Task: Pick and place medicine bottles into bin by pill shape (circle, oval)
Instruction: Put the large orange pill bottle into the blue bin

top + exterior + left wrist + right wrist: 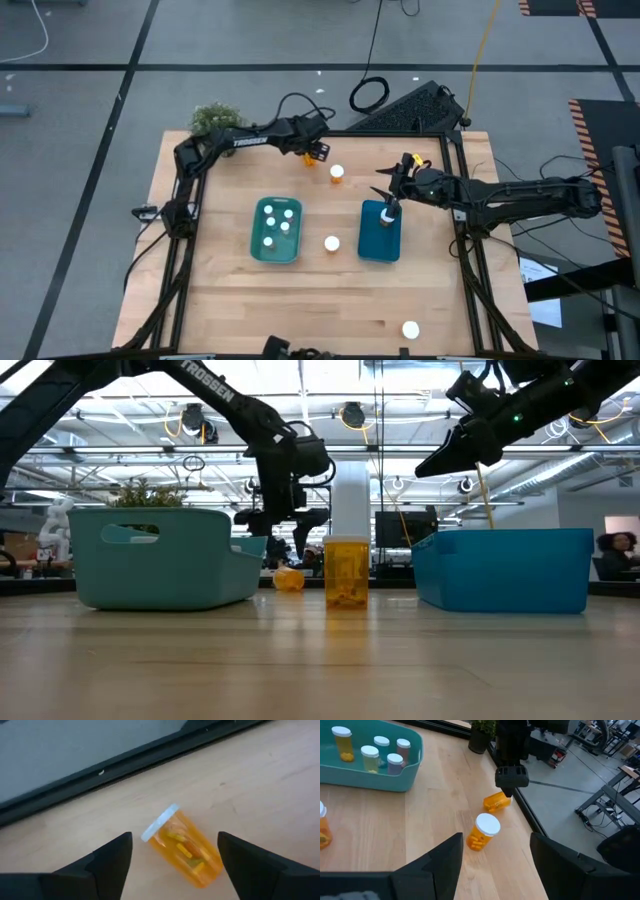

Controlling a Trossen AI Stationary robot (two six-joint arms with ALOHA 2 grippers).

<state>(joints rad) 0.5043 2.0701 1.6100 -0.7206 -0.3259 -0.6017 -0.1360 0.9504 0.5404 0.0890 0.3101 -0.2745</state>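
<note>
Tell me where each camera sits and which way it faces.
High: overhead, facing straight down on the table; both arms show, left hand, right hand.
Low: table height, facing level across; arms enter from above.
Left wrist: on left arm, facing the lying bottle between its own fingers.
Right wrist: on right arm, facing the same bottle and left hand; own fingers show.

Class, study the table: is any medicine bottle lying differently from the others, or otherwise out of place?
Yes. One orange bottle lies tipped on its side near the table's far edge, directly under the open left gripper. The other bottles, such as the one nearby, stand upright. Nothing looks spilled.
</note>
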